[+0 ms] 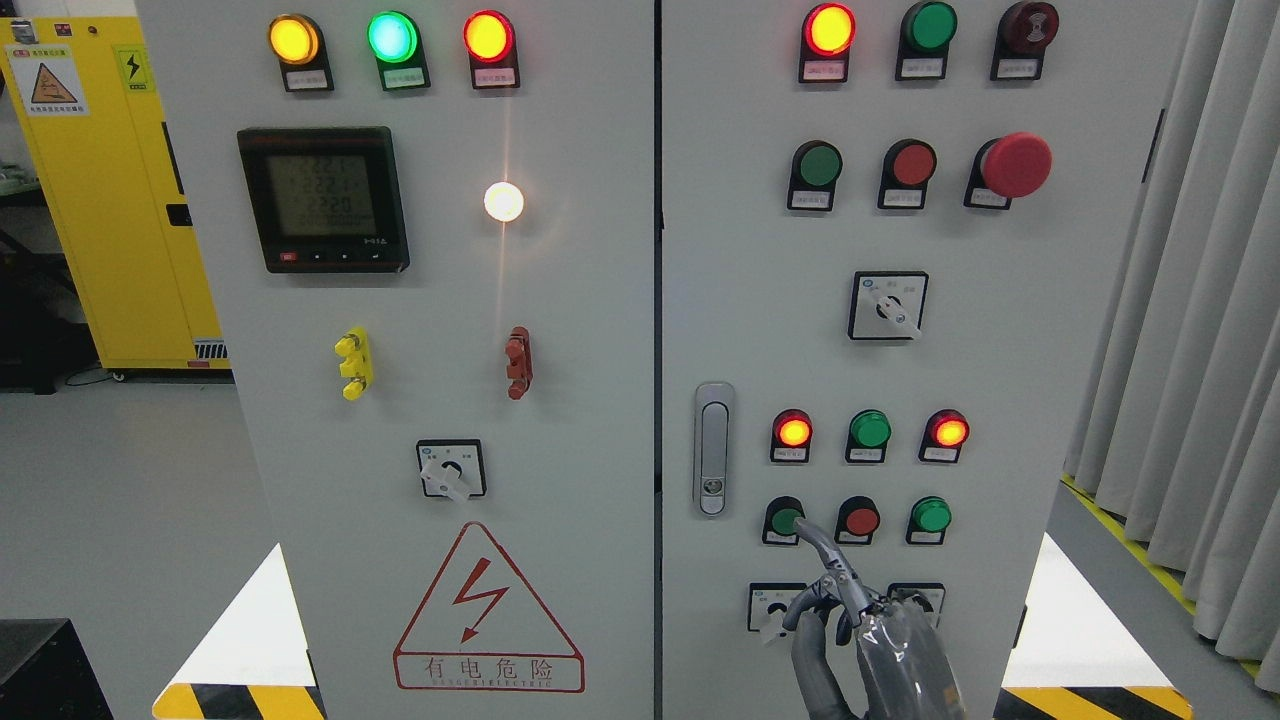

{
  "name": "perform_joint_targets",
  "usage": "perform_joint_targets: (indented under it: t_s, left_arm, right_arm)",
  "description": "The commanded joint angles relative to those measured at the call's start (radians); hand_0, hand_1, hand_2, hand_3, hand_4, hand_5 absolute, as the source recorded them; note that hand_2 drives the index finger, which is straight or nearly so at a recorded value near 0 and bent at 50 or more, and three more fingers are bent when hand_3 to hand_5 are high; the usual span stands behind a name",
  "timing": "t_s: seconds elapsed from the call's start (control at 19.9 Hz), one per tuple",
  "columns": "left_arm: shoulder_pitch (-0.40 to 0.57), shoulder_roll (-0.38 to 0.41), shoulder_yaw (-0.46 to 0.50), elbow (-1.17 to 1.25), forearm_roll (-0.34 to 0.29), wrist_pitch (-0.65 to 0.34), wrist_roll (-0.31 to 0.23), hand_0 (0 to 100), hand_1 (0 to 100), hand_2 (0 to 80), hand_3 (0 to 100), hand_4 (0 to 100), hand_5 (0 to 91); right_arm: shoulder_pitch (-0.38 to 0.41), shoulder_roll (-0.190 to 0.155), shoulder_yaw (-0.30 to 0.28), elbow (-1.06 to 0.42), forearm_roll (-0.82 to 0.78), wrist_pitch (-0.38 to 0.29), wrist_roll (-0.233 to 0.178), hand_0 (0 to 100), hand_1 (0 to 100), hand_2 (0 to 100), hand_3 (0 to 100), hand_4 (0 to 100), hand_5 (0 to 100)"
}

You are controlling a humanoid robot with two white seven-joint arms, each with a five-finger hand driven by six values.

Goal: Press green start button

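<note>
Right now the right hand (868, 640) rises from the bottom edge of the right-hand cabinet door (1000, 300), index finger (822, 548) stretched up and the other fingers curled loosely below, pinching nothing. Its tip touches, or is just about to touch, the green start button (785, 520), the leftmost of the lowest button row, just right of the door latch (712, 448).

The risks look small but real. The tip meets the button at its lower right edge, not square on, so a push could slide off without triggering it. The red button (859, 519) sits just beside it on the right, and a sideways drift might catch that instead. The curled fingers hang in front of a rotary selector (772, 606) near the bottom edge and could nudge its knob.

Further up, the red mushroom button (1013, 165) near the top right corner is well apart and safe.
</note>
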Motion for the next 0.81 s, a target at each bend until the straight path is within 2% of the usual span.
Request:
perform_joint_targets:
  t_s: [0.0, 0.1, 0.2, 0.25, 0.45, 0.76]
  left_arm:
    - [0.000, 0.000, 0.000, -0.001, 0.000, 0.001, 0.000, 12, 56, 0.0, 0, 0, 0.0]
    - [0.000, 0.000, 0.000, 0.000, 0.000, 0.001, 0.000, 12, 56, 0.0, 0, 0, 0.0]
    - [0.000, 0.000, 0.000, 0.000, 0.000, 0.001, 0.000, 12, 56, 0.0, 0, 0, 0.0]
    - [0.000, 0.000, 0.000, -0.001, 0.000, 0.001, 0.000, 12, 56, 0.0, 0, 0, 0.0]
    - [0.000, 0.000, 0.000, 0.000, 0.000, 0.001, 0.000, 12, 56, 0.0, 0, 0, 0.0]
    - [0.000, 0.000, 0.000, -0.001, 0.000, 0.001, 0.000, 12, 56, 0.0, 0, 0, 0.0]
  right_arm:
    - [0.077, 0.000, 0.037, -0.090, -0.302, -0.005, 0.042, 96, 83, 0, 25, 30, 25]
    - [0.102, 0.000, 0.037, -0.099, -0.337, -0.016, 0.044, 92, 79, 0, 17, 22, 18]
    - [0.105, 0.000, 0.036, -0.101, -0.369, -0.017, 0.044, 83, 74, 0, 12, 17, 14]
    - [0.106, 0.000, 0.036, -0.101, -0.381, -0.017, 0.044, 78, 72, 0, 12, 17, 13]
    - [0.108, 0.000, 0.037, -0.099, -0.395, -0.011, 0.045, 71, 70, 0, 11, 15, 12]
    - [0.117, 0.002, 0.037, -0.098, -0.398, -0.008, 0.044, 66, 70, 0, 11, 15, 11]
